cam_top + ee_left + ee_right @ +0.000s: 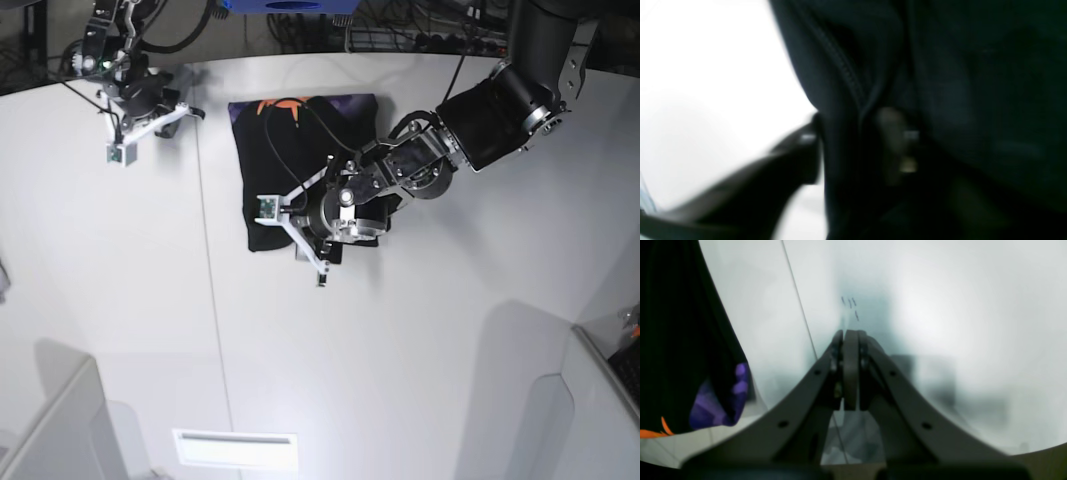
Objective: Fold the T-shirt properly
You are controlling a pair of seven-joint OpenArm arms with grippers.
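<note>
Base view: black cloth T-shirt with purple-orange print lies folded on white tabletop. Left tool at its near edge, fingers either side of cloth fold, grip unclear. Right tool clenched, empty, beside shirt.

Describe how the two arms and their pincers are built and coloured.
Both arms are black and jointed, with loose black cables along them. The left arm is bulky, with silver metal at the wrist; its pincer has black fingers. The right pincer has black, tapering fingers with round screw holes. A small white camera block sits by the right wrist.
</note>
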